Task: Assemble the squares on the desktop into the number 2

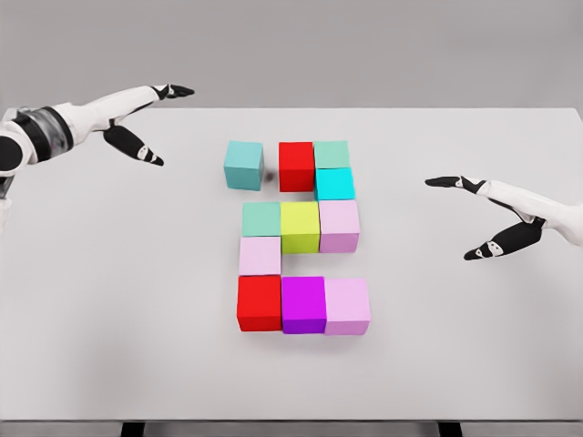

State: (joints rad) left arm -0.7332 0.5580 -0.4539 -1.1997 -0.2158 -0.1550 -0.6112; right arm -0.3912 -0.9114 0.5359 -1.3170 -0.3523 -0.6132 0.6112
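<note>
- On the smooth grey desktop, matte cubes sit packed mid-table in a near-complete 2.
- Bottom row: red cube, purple cube, pink cube, all touching.
- The teal cube stands just apart from the top row, beside the upper red cube.
- Left hand hovers far-left, fingers spread, holding nothing, well clear of the teal cube.
- Right hand likewise splayed and empty, well right of the cubes.

Plain grey backdrop behind a pale work table.
Table edge runs along six o'clock, two dark legs beneath; soft, even lighting.
</note>
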